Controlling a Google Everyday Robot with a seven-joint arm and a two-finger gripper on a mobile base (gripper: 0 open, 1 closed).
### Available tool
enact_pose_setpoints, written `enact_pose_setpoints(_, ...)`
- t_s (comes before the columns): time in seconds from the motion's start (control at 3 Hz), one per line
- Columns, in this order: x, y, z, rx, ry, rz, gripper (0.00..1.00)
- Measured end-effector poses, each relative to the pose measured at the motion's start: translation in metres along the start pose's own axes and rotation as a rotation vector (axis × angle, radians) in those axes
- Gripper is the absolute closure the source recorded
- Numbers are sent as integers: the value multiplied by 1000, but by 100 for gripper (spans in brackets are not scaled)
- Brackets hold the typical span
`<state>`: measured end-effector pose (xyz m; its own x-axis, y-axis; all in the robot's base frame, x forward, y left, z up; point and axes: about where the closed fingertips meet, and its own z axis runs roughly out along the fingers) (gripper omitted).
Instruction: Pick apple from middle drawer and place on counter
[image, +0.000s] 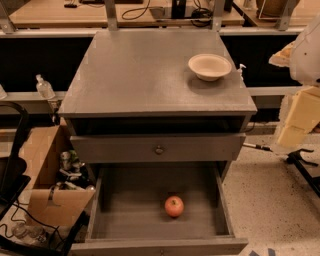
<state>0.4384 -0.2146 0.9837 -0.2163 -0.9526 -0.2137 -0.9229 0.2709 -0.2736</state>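
The apple (174, 206) is small, round and red-orange. It lies on the plank floor of the middle drawer (100, 210), which is pulled wide open at the bottom of the view. The counter (145, 70) is the flat grey top of the cabinet, above and behind the drawer. My gripper (298, 117) shows as pale cream blocks at the right edge, beside the cabinet's right side. It is higher than the upper drawer and well away from the apple.
A cream bowl (210, 66) sits on the counter's back right. A shallower drawer with a round knob (159, 149) is above the open one. An open cardboard box (47, 170) of clutter stands left. A tan desk (55, 12) with cables runs behind. Black legs (305, 167) stand at the right.
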Motion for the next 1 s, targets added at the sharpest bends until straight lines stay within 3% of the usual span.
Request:
enact_pose_setpoints(0.33, 0, 0, -1, 5, -4, -1, 0)
enact_pose_setpoints(0.67, 5, 0, 8, 30, -56, -15, 0)
enact_pose_setpoints(1.0, 24, 19, 32, 72, -167, -42, 0)
